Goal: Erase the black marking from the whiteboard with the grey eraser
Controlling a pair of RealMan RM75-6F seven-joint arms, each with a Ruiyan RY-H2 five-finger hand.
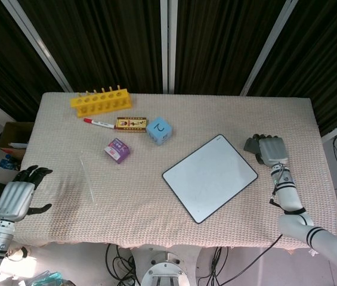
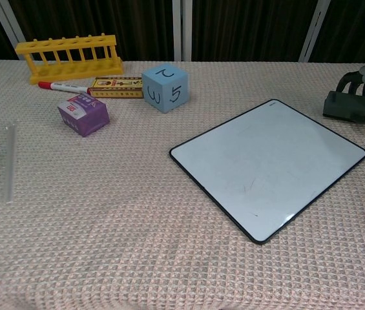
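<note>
I've got my right hand point(image 1: 271, 149) sitting off the right side of the whiteboard point(image 1: 210, 177), over the woven cloth of the table point(image 1: 156, 208), and its fingers are curled around the grey eraser point(image 2: 352, 107). From the chest camera the eraser is a dark grey block, low against the cloth near the right edge of frame, with the dark fingers point(image 2: 352, 82) hooked over its top. In the head view only a sliver of the eraser shows at the hand's left side.

The whiteboard lies flat, turned like a diamond, with a thin black rim and rounded corners. Its face reads almost clean white. From the chest camera I can pick out a few faint grey scratches and a tiny dark speck toward the near corner; from overhead I can't make those out at all.

My left hand point(image 1: 18, 196) hangs at the far left, over the table edge, fingers spread apart and holding nothing.

Elsewhere on the cloth: a yellow test tube rack point(image 1: 100, 100) at the back, a red-capped marker point(image 1: 99, 123) beside a small flat box point(image 1: 131, 124), a blue cube point(image 1: 158, 130) with numbers on it, a purple carton point(image 1: 117, 150), and a clear tube point(image 1: 87, 177) lying well apart to the left
</note>
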